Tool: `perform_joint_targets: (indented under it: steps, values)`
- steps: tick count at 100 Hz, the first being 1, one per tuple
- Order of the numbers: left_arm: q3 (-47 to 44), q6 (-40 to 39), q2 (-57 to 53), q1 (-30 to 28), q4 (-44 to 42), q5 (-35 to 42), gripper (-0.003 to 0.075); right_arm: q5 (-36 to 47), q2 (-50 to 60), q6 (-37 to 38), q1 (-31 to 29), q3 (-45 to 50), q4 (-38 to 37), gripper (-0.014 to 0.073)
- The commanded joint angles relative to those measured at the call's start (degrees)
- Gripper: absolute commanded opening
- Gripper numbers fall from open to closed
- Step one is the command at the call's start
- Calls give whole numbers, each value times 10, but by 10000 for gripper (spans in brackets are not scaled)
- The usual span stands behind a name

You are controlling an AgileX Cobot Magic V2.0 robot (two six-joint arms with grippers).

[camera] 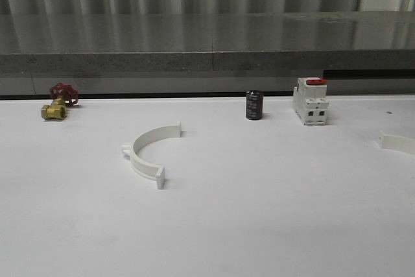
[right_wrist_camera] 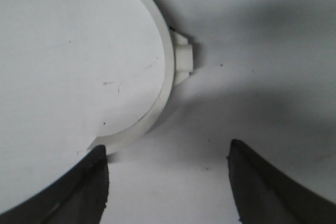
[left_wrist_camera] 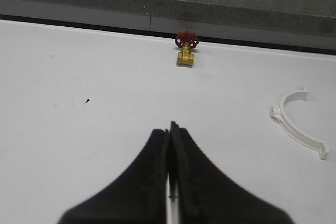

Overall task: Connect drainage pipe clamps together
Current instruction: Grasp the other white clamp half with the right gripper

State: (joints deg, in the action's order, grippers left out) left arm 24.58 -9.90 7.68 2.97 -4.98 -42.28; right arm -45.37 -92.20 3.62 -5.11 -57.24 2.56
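One white half-ring drainage pipe clamp [camera: 150, 153] lies flat on the white table, left of centre, its open side facing right; it also appears as the clamp [left_wrist_camera: 298, 124] in the left wrist view. A second clamp [camera: 397, 142] lies at the table's right edge, partly cut off. In the right wrist view that clamp [right_wrist_camera: 167, 66] sits just beyond my right gripper [right_wrist_camera: 168, 169], which is open close above the table; one end of the band lies near one finger. My left gripper [left_wrist_camera: 169, 129] is shut on nothing, over bare table well away from the first clamp.
A brass valve with a red handwheel [camera: 57, 103] sits at the back left. A black cylinder [camera: 253, 105] and a white boxy switch with a red top [camera: 309, 100] stand at the back centre-right. A grey ledge [camera: 207, 56] runs behind the table.
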Motion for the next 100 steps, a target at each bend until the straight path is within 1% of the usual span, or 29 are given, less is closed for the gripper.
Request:
perform_joint_targets:
  steps: [1,18,34,39,46,51,53,58,65,69,86,100]
  values:
    - [14,0,7,-1,3,41,-21,12,-15,1,-4,-42,5,487]
    - [14,0,7,-1,3,41,-21,11,-85,1,-4,-94,5,487]
    - [14,0,7,-1,3,41,-21,7,-128,1,-4,-121,5,486]
    - [14,0,7,-1,3,41,-21,5,-136,1,-4,-126,5,467]
    - [14,0,7,-1,3,41,-21,3,-142,1,-4,-126,5,374]
    - [14,0,7,-1,3,41,-21,-2,-142,1,-4,-126,5,264]
    - [14,0,7,-1,3,41,-21,-4,-142,1,-4,-126,5,235]
    - [14,0,7,-1,3,41,-21,-6,-141,1,-4,-126,5,130]
    - [14,0,7,-1,3,41,-21,-4,-138,1,-4,-126,5,47]
    - [14,0,7,-1,3,41,-21,-5,-135,1,-4,-127,5,33]
    - [14,0,7,-1,3,41,-21,-39,-111,6,0,-137,13,41]
    - [14,0,7,-1,3,41,-21,-43,-71,59,34,-143,19,41]
